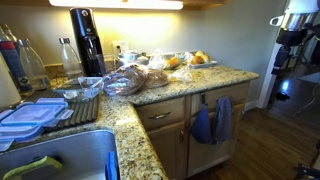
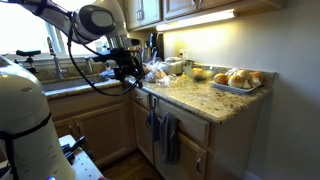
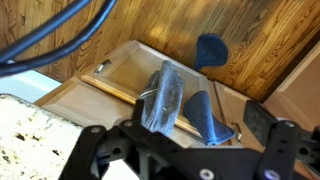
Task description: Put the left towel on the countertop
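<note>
The speckled granite surface (image 1: 182,88) runs along the light wooden cabinets (image 1: 165,135), and it carries bags and trays of food toward the back. Bare stone is left along the front edge (image 2: 198,102).

The tool (image 3: 180,150) hangs above that rounded edge with its fingers (image 3: 95,150) spread wide and nothing between them. In an exterior view it sits at the end of the arm (image 2: 126,72), at about 10 o'clock from the towels.

The left towel (image 1: 203,125) hangs on the cabinet front below the edge. The slate towel (image 1: 222,118) is just beside it at 3 o'clock. In the wrist view, which looks down, the order flips: the left towel (image 3: 205,115) lies at 4 o'clock of the slate towel (image 3: 165,95).

The step in hand appears to be the approach. To do it well, the tool should descend in front of the cabinet and centre on the blue cloth alone. It should pinch near the top fold so the whole length lifts free. Closing too near the 9 o'clock side in the wrist view risks catching the grey towel as well.

The cloth is plain, a saturated medium blue, narrow and softly folded, hanging limp. It will likely drape and swing when raised.
</note>
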Robot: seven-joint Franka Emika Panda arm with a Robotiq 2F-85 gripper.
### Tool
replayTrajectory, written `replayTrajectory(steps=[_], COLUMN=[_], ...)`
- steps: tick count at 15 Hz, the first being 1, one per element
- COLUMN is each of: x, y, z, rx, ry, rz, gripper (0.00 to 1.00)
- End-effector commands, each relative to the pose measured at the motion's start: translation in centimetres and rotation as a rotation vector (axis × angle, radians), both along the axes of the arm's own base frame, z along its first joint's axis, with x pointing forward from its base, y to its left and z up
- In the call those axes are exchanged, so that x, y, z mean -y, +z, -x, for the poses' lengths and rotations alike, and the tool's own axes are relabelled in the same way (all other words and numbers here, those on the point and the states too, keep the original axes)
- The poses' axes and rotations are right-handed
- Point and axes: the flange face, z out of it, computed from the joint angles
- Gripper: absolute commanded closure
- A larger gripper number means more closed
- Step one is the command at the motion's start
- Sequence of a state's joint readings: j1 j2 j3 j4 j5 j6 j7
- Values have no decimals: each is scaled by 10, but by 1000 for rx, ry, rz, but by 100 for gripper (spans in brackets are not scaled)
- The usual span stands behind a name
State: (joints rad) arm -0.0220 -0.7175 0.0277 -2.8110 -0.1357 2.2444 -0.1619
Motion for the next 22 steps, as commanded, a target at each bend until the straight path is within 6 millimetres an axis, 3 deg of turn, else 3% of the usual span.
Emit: replayTrajectory(steps=[1, 7, 16, 20, 21, 22], x=[0, 3, -32, -54, -44, -49], y=[1, -15, -91, -106, -104, -106], z=[-2, -34, -85, -95, -90, -92], rx=[0, 8, 28, 16, 7, 1], ry=[2, 5, 8, 72, 53, 62], rz=[-6, -77, -90, -98, -83, -84], gripper=[0, 0, 0, 0, 0, 0])
